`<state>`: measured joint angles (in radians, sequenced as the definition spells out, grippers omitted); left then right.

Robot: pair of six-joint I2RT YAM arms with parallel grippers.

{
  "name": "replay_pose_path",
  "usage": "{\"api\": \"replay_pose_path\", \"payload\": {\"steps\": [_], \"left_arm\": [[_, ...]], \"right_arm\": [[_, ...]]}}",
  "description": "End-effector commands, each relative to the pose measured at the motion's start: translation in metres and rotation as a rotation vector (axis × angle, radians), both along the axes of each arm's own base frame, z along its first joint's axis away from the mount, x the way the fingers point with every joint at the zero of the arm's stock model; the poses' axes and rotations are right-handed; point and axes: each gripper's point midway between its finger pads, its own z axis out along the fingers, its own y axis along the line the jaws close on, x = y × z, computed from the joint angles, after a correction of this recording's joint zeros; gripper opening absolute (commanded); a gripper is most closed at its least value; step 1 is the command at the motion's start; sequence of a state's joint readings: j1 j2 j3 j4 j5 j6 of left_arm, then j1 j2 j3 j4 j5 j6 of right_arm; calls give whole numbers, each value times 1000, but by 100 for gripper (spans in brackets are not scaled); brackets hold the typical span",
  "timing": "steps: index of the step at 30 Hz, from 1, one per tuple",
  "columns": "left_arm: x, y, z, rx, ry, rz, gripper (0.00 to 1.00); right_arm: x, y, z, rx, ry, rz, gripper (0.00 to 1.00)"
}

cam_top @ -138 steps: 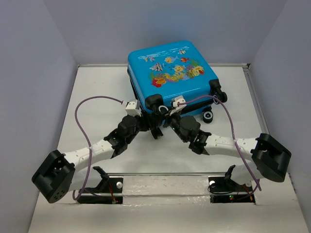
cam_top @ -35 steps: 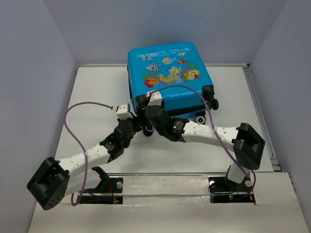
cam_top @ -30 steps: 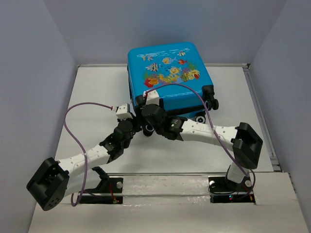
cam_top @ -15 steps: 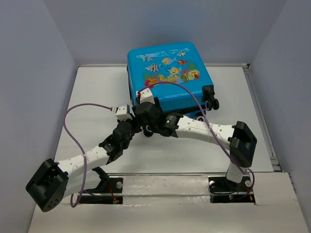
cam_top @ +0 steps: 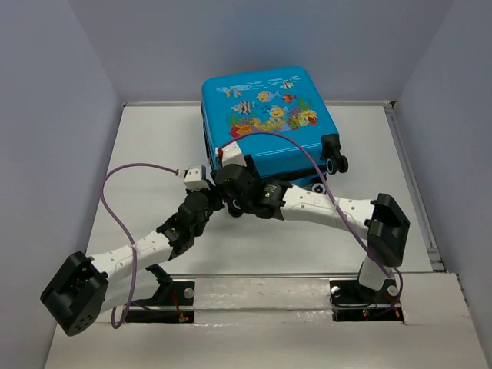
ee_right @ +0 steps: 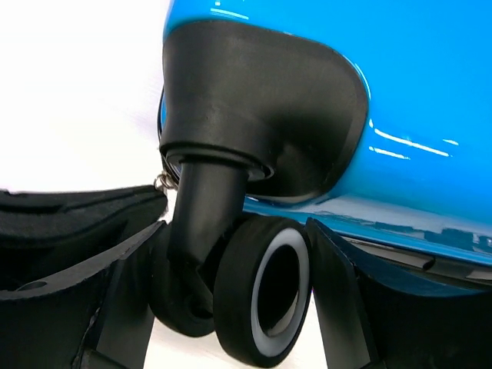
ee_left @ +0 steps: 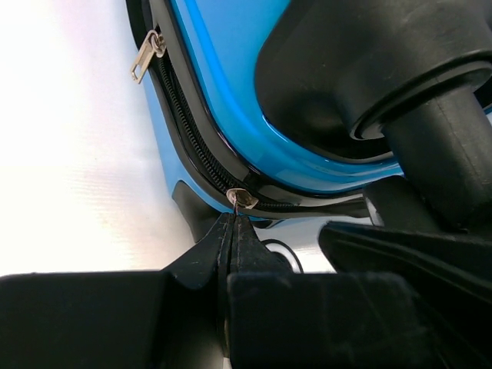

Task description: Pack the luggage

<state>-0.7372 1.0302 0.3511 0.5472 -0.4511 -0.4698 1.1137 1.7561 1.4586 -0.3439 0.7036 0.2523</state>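
The luggage (cam_top: 265, 115) is a bright blue hard-shell suitcase lying flat at the back of the table, fish print up. My left gripper (ee_left: 233, 221) is at its near-left corner, shut on a metal zipper pull (ee_left: 243, 199) on the black zipper track. In the top view the left gripper (cam_top: 217, 199) sits just left of the right gripper (cam_top: 233, 201). The right arm reaches across to the same corner. My right gripper (ee_right: 234, 234) is partly open around the black-and-white caster wheel (ee_right: 263, 288), one finger pressed against each side.
A second zipper pull (ee_left: 146, 55) hangs farther along the track on the left side. Two more wheels (cam_top: 336, 163) stick out at the suitcase's near-right corner. Grey walls close in the table (cam_top: 146, 146) on three sides. A purple cable (cam_top: 115, 192) loops over the left arm.
The right arm has shifted a little left and its fingers have opened slightly wider around the corner wheel. The left gripper has closed on the zipper pull, and the suitcase has barely moved.
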Motion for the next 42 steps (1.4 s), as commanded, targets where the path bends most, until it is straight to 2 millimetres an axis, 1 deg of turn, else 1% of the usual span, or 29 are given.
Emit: {"api": "replay_pose_path", "payload": {"steps": [1, 3, 4, 5, 7, 8, 9, 10, 12, 14, 16, 18, 19, 20, 21, 22, 24, 25, 26, 27, 28, 30, 33, 36, 37, 38, 40, 41, 42], "left_arm": [[11, 15, 14, 11, -64, 81, 6], [11, 17, 8, 28, -49, 91, 6], [12, 19, 6, 34, -43, 99, 6], [12, 20, 4, 40, -36, 102, 6], [12, 24, 1, 50, -28, 117, 6], [12, 27, -1, 57, -22, 126, 6], [15, 31, 0, 57, -20, 143, 6], [16, 33, -1, 59, -16, 151, 6], [19, 35, 1, 54, -18, 159, 6], [26, 40, 4, 50, -18, 183, 6], [31, 44, 5, 53, -16, 204, 6], [33, 38, 11, 31, -29, 180, 6], [32, 34, 13, 15, -37, 165, 6], [30, 32, 13, 0, -46, 149, 6], [28, 30, 15, -12, -54, 133, 6], [26, 31, 12, -13, -49, 133, 6], [25, 33, 10, -10, -48, 134, 6], [24, 33, 8, -7, -44, 133, 6], [23, 33, 6, -5, -40, 130, 6], [22, 34, 4, -6, -39, 129, 6], [22, 33, 5, -8, -41, 127, 6], [21, 33, 4, -7, -42, 122, 6], [22, 31, 5, -10, -46, 113, 6], [22, 29, 5, -17, -50, 104, 6], [22, 28, 6, -21, -54, 101, 6], [22, 28, 6, -23, -53, 101, 6], [22, 27, 7, -25, -56, 95, 6], [22, 27, 7, -28, -57, 92, 6], [22, 27, 7, -25, -57, 90, 6]], "right_arm": [[-14, -69, 6, -185, -11, -42, 7], [-21, -81, 4, -177, -3, -49, 7], [-27, -92, -7, -202, 14, -50, 7], [-29, -94, 2, -174, 6, -51, 7], [-40, -110, -1, -169, 25, -43, 7], [-46, -116, -7, -174, 43, -34, 7], [-53, -120, -2, -161, 41, -20, 7], [-55, -125, -4, -166, 48, -23, 7], [-67, -128, -11, -158, 84, 7, 7], [-81, -126, -8, -125, 92, 49, 7], [-86, -130, -7, -131, 88, 51, 7], [-87, -130, -5, -127, 94, 53, 7], [-87, -126, 2, -110, 93, 59, 7], [-88, -119, 2, -94, 110, 79, 16], [-89, -112, 6, -78, 115, 94, 30], [-89, -100, 20, -37, 104, 109, 55], [-85, -82, 32, 17, 92, 129, 75], [-84, -76, 36, 30, 94, 139, 80], [-84, -63, 52, 80, 78, 156, 87], [-82, -51, 61, 108, 60, 160, 90], [-82, -49, 56, 96, 66, 160, 90], [-78, -31, 65, 114, 35, 194, 93], [-77, -9, 61, 86, 42, 233, 97], [-71, 1, 62, 81, 38, 222, 100], [-68, 5, 68, 91, 28, 214, 100], [-64, 8, 60, 63, 32, 197, 100], [-55, 6, 62, 44, 10, 140, 100], [-49, 7, 54, 16, -1, 99, 100], [-41, 3, 56, -3, -11, 62, 100]]}}
